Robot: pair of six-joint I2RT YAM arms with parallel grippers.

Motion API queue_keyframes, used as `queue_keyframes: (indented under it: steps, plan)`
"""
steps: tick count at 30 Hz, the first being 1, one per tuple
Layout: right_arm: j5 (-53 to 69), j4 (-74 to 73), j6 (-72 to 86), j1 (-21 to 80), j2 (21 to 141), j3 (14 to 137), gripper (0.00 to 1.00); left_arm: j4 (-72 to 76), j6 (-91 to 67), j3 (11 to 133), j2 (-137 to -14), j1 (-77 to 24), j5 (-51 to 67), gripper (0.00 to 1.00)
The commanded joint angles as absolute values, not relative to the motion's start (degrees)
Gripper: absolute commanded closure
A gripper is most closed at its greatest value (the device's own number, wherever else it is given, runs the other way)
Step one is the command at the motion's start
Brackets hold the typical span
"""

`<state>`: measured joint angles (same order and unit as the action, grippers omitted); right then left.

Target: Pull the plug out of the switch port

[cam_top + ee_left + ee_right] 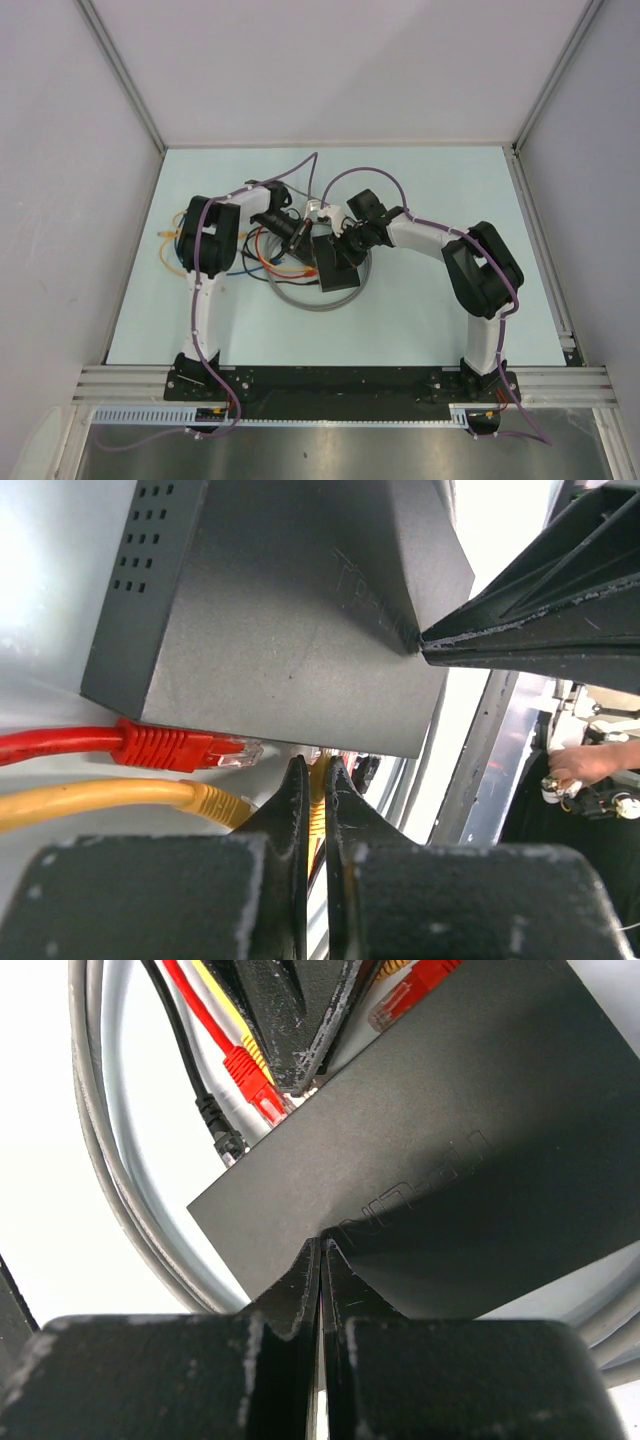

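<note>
Three walls (340,70): plain white panels stood round your smooth pale green table (440,300).
Switch (337,268): flat matte-black box, sat mid-table inside a grey cable loop (310,303).
Left gripper (315,780): you had it pinched on the yellow plug (318,810) at the port edge.
Right gripper (321,1250): closed, empty, tips touched the box top.

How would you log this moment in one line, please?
left jaws: shut on yellow plug at switch port side | right jaws: shut, tips on switch top | red plug: untouched beside yellow
</note>
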<state>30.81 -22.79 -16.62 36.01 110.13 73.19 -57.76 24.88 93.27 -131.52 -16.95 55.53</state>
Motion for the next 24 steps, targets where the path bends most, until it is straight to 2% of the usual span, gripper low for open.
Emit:
queue_keyframes:
  steps: [1,9,18,24]
  plan:
    - [25.4,-26.0,-18.3,36.7,112.4,71.0,1.00,-59.6,28.5,92.1,-132.5,-16.1,51.9,1.00]
    - [25.3,-26.1,-18.2,36.8,112.2,71.0,1.00,-66.4,31.3,104.8,-136.4,-15.0,49.0,1.00]
    - [25.2,-25.5,-18.1,36.7,112.7,71.0,1.00,-67.1,34.5,99.1,-133.5,-13.3,50.5,1.00]
    - [25.5,-25.5,-18.0,36.7,113.1,71.1,1.00,-67.9,35.7,100.9,-130.3,-13.1,46.9,1.00]
